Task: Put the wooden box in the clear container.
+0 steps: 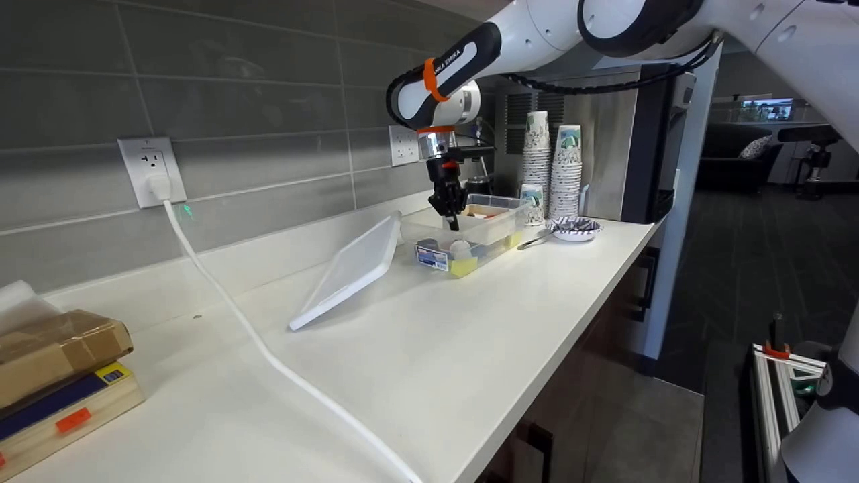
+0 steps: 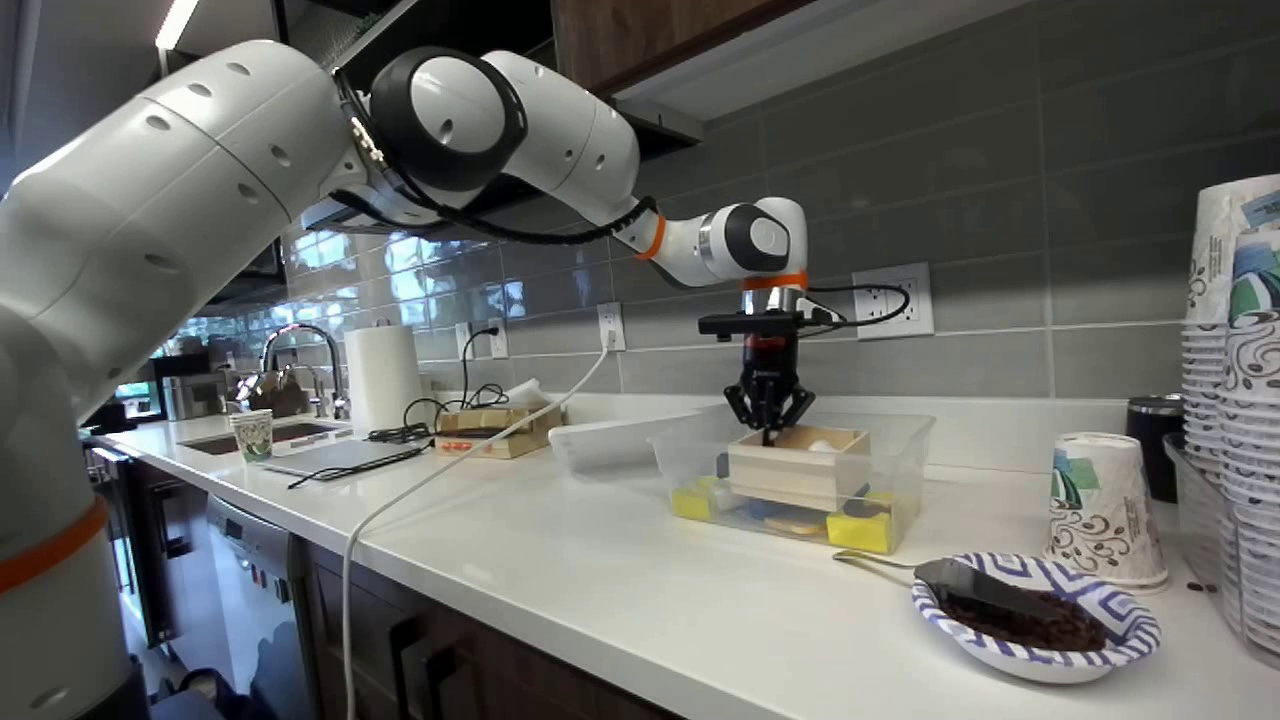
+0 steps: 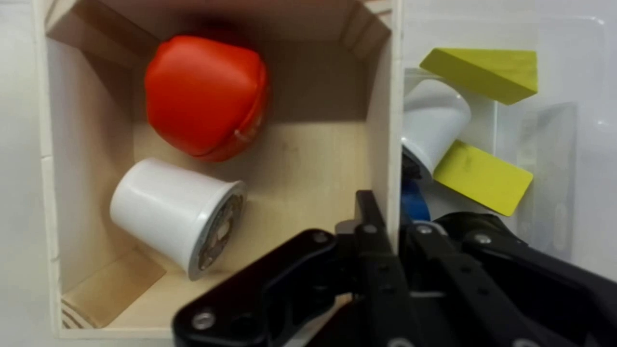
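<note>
Where the white bench [image 2: 600, 560] runs along a grey tiled wall [image 2: 900, 190], the end effector [image 2: 768, 438] is clamped on one side of the wooden box [image 2: 785, 475], right of centre in an exterior view. That box is within the walls of the clear container [image 2: 690, 455], near yellow blocks [image 2: 862, 532]; whether its base is supported cannot be told. It holds a red rounded object [image 3: 205, 96], upper left in the wrist view, and a white pod [image 3: 161, 209] below. Lower right in an exterior view lies a patterned bowl [image 2: 1065, 670] with a dark-bladed utensil [image 2: 1000, 591]; paper cups [image 2: 1240, 410] rise along the right edge, and a paper towel roll [image 2: 385, 380] stands at left. At left in an exterior view, a white cable [image 1: 267, 353] crosses the bench from an outlet [image 1: 151, 159]; a dark couch [image 1: 725, 161] shows at upper right.
</note>
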Robot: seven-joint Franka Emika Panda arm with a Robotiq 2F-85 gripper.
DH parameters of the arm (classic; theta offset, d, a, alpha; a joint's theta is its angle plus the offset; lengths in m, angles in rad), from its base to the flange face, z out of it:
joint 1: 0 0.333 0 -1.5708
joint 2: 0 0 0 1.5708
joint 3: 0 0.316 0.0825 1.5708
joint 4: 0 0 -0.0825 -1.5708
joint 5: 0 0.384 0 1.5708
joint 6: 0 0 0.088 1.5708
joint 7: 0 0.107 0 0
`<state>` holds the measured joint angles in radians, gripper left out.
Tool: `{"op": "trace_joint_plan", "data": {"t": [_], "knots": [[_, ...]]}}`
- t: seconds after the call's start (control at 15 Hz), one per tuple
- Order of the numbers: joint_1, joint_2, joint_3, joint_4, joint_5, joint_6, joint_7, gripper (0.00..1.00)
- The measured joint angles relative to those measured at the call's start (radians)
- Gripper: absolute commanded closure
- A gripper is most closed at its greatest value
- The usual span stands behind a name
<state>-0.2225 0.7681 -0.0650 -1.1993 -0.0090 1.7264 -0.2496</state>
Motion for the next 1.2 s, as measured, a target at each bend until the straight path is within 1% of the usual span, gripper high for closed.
{"op": "trace_joint_plan", "data": {"t": [0.07,0.2,0.53,0.6,0.93,1.2], "knots": [[0.000,0.000,0.000,0.000,0.000,0.000,0.000,0.56],[0.000,0.000,0.000,0.000,0.000,0.000,0.000,0.42],[-0.001,-0.005,0.000,0.000,0.000,0.000,0.000,0.03],[-0.001,-0.007,0.000,0.000,0.000,0.000,0.000,0.00],[-0.001,-0.038,0.000,-0.014,0.000,0.000,0.002,0.00],[-0.001,-0.098,-0.001,-0.075,0.000,0.001,0.015,0.00]]}}
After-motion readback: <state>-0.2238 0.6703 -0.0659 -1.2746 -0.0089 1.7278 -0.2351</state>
